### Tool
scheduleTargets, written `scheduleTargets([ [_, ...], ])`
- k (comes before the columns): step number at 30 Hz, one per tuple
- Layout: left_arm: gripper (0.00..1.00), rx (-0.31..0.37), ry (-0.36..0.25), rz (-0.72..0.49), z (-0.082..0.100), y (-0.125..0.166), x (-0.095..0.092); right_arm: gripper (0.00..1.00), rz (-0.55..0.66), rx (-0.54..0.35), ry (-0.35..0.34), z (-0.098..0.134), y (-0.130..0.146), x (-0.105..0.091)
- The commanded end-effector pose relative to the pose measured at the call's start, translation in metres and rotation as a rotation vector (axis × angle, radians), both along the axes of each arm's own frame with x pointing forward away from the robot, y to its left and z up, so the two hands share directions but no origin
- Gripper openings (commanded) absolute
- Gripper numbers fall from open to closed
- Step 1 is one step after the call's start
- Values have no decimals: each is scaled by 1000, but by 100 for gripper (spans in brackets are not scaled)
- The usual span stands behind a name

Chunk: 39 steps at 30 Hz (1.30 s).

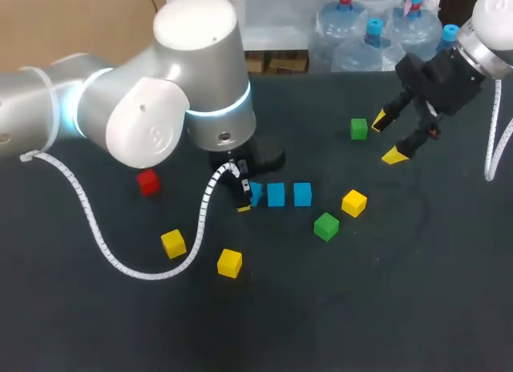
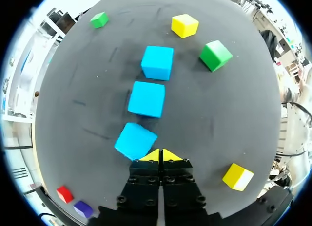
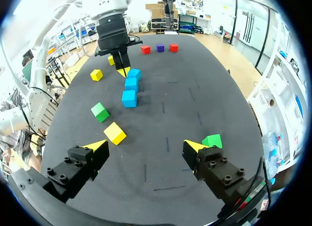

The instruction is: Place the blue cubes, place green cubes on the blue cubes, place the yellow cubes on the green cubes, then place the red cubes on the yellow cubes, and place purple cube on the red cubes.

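left gripper [image 2: 160, 155] pinched closed on nothing, end blue cube [image 2: 135, 141] just ahead of its tips; right gripper [image 3: 146, 146] spread wide, well apart from that cube

A dark, matte table [image 1: 385, 308] filled the scene. Bright, even light fell on the table, leaving only soft shadows. Faint dark scuff marks [image 3: 166, 144] streaked the table's surface near its middle.
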<state>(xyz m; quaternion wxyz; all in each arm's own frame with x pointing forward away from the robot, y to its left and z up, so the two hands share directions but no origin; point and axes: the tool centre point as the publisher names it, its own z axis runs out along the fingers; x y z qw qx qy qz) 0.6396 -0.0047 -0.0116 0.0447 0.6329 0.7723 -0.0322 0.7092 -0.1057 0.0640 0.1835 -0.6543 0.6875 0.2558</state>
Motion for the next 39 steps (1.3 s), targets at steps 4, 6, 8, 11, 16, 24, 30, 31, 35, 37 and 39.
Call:
scheduleTargets([
  [4,0,2,1,-14,3,-5,5,100,1,1,0,0,0,0],
  [6,0,-4,-3,-20,9,-5,1,100,1,1,0,0,0,0],
  [8,0,-3,-9,-26,14,-4,-3,100,1,1,0,0,0,0],
  [11,0,-1,-28,-25,24,1,-7,100,1,1,0,0,0,0],
  [16,9,22,-97,47,43,26,-3,100,1,1,0,0,0,0],
  [24,100,6,-81,8,34,33,21,100,1,1,0,0,0,0],
  [30,100,-10,-66,-4,34,28,33,100,1,1,0,0,0,0],
  [31,100,-10,-64,-11,34,27,33,100,1,1,0,0,0,0],
  [35,100,4,-67,-57,32,23,39,100,1,1,0,0,0,0],
  [37,100,11,-72,-94,29,22,44,100,1,1,0,0,0,0],
  [39,100,27,-64,-129,26,22,48,100,1,1,0,0,0,0],
])
